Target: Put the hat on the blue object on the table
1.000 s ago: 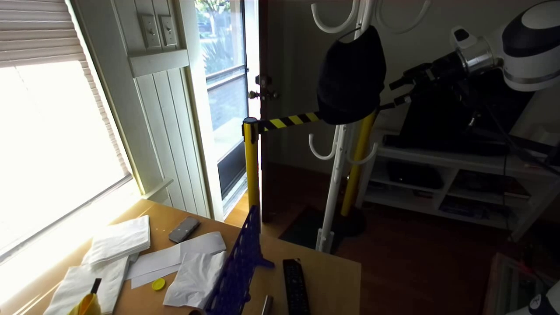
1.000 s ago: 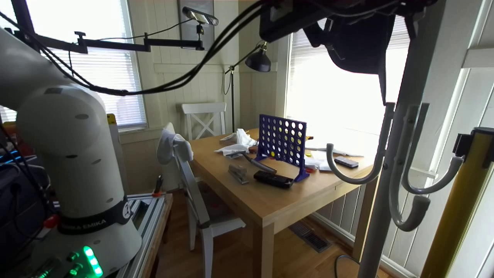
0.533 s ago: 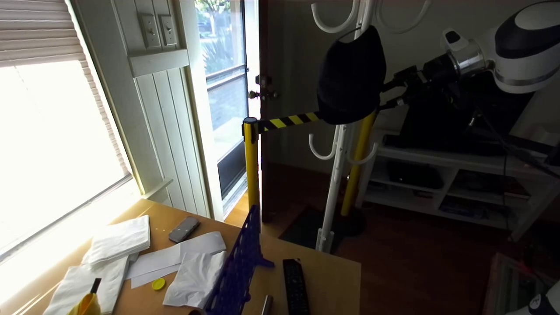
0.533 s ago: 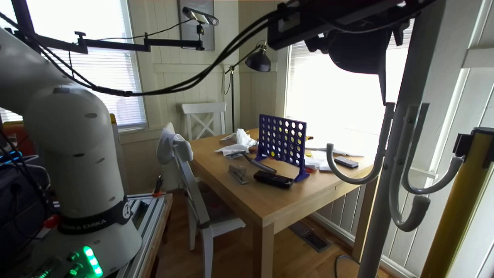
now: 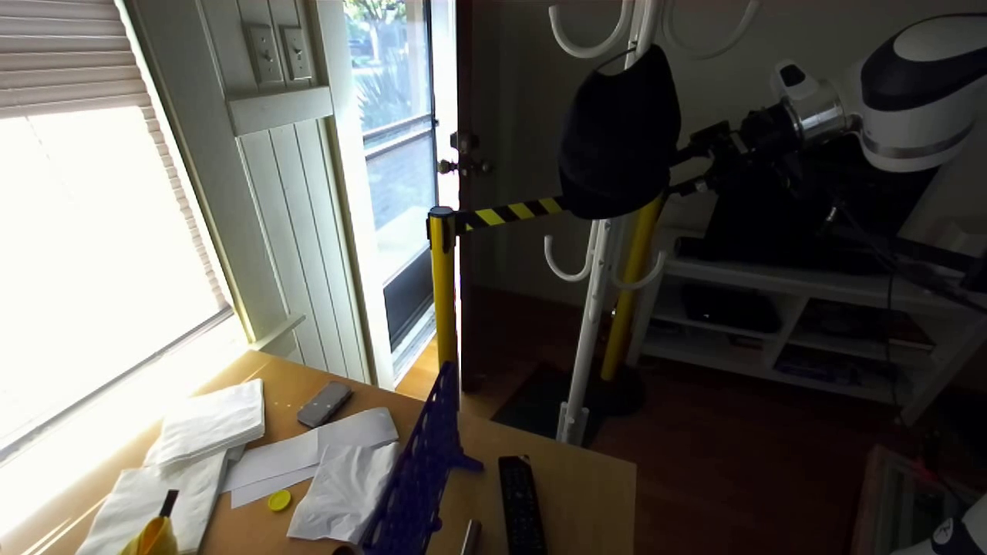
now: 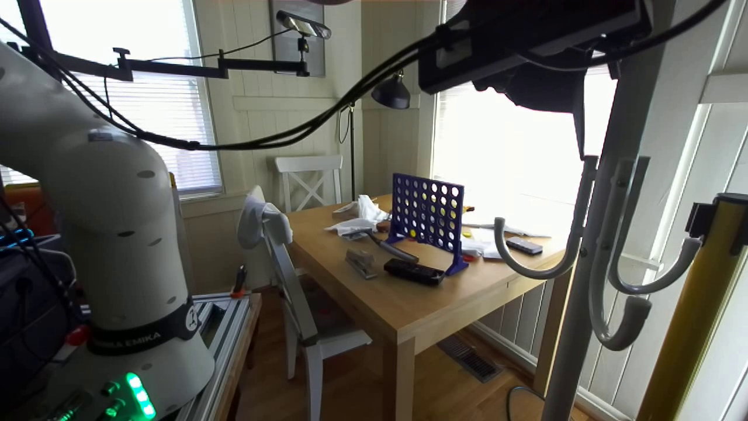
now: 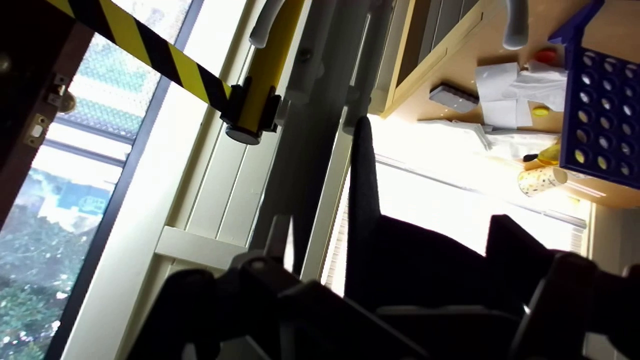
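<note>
The black hat hangs on the white coat rack in both exterior views, partly behind the arm's dark parts. My gripper is at the hat's side, its fingertips overlapping or very near the hat's edge. In the wrist view the gripper is open, with part of the dark hat between its spread fingers; contact cannot be told in the dark. The blue object is an upright grid-like frame with round holes. It stands on the tan table, well away from the gripper.
The coat rack's pole and curved hooks stand near the hat. A yellow post carries a striped strap. A black remote, stapler, phone and papers lie around the blue frame.
My gripper has moved left in an exterior view, closer to the hat, and the arm has dipped slightly. The hat and the blue frame have not visibly moved.
</note>
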